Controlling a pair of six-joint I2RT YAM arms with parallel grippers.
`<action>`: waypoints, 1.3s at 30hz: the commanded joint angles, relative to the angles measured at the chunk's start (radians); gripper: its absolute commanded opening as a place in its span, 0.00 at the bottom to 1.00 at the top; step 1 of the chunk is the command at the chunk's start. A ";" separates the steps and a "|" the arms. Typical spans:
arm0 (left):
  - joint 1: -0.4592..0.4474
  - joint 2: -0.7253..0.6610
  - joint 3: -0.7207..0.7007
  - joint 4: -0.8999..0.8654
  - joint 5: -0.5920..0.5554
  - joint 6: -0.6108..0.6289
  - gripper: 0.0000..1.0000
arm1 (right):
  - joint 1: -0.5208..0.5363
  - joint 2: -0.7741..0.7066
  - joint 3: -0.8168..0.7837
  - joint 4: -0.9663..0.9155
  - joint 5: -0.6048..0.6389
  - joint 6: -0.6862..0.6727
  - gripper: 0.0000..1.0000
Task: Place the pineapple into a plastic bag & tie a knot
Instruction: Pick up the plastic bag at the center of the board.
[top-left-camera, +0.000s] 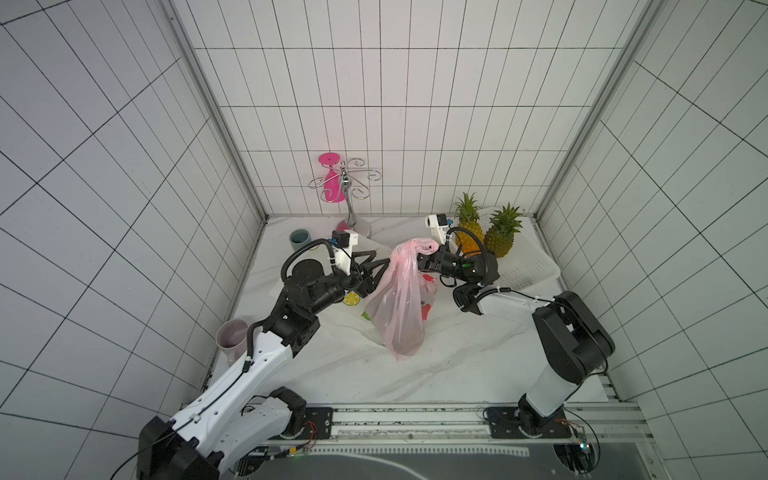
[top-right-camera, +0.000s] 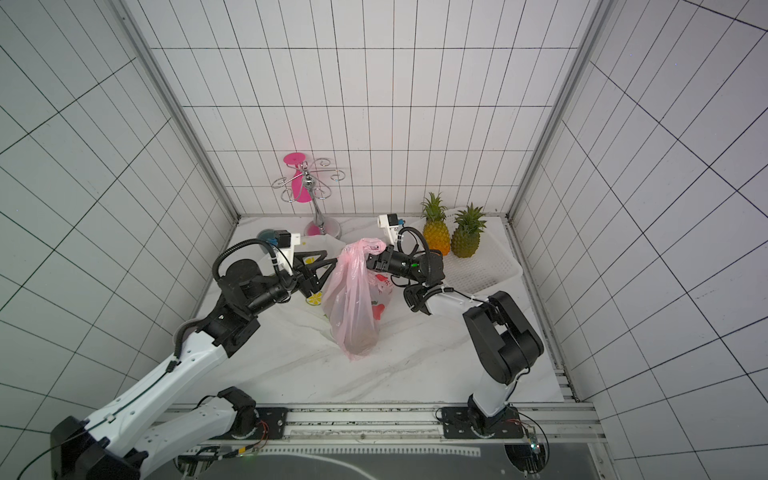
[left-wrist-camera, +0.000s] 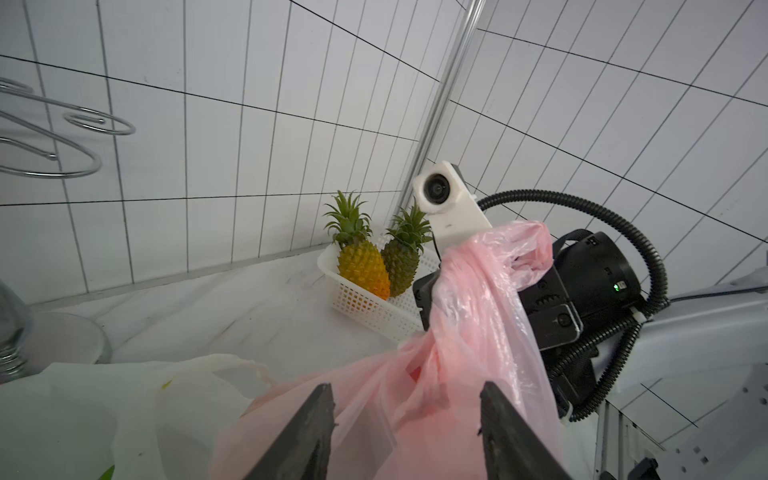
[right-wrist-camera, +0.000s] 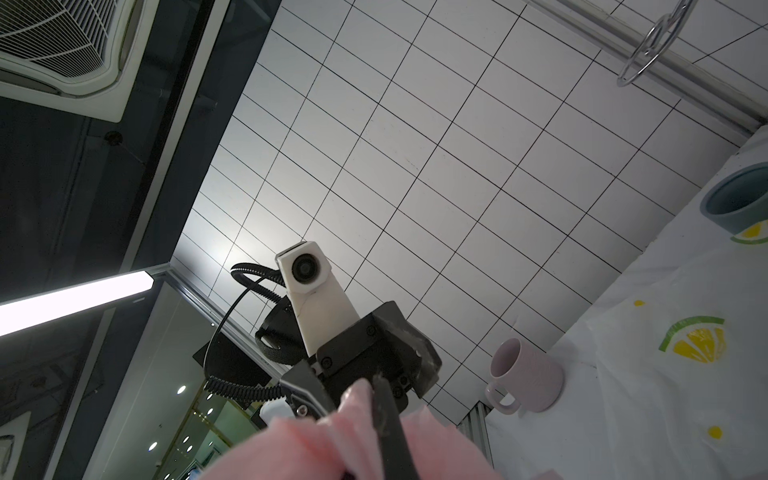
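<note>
- The right gripper (top-left-camera: 432, 248) was pressed together on the bunched top of the pink plastic bag (top-left-camera: 399, 307), holding it up above the marble desk (top-left-camera: 457, 365).
- In the right wrist view one dark finger (right-wrist-camera: 390, 419) lay pressed into crumpled pink film.
- The bag hung long and narrow from that grip, and its bottom reached down to the desk; whether it rested there could not be told.
- The film looked pale pink-grey at the bottom of the bag; whether anything lay inside could not be told.
- The left gripper (left-wrist-camera: 407, 395) stood spread, with its two dark fingers (left-wrist-camera: 307, 436) on either side of the bag's neck and the pink film between them, unpinched.
- Below the right gripper's hold, the left wrist view showed the film gathered and twisted.
- Two pineapples stood upright in a white basket (top-left-camera: 528, 266) in the far right corner of the desk: a yellow pineapple (top-left-camera: 469, 232) and, just beside it, a green pineapple (top-left-camera: 500, 237).
- A white bag with a lemon print (top-left-camera: 353, 299) lay flat on the desk under and behind the pink one.
- A pale purple mug (top-left-camera: 232, 338) stood near the left wall, and a blue-grey cup (top-left-camera: 300, 239) stood farther back.
- A metal glass rack (top-left-camera: 347, 187) stood at the back wall with a pink glass (top-left-camera: 330, 187) hanging from it.
</note>
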 joint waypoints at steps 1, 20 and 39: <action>-0.029 0.016 0.003 0.061 0.034 0.013 0.58 | 0.008 -0.025 0.164 0.372 0.016 0.053 0.00; -0.046 -0.111 -0.170 0.105 -0.062 -0.047 0.54 | 0.009 -0.029 0.164 0.373 -0.028 0.058 0.00; -0.222 0.069 -0.006 0.165 -0.072 -0.023 0.00 | 0.048 -0.109 0.110 0.028 -0.028 -0.288 0.00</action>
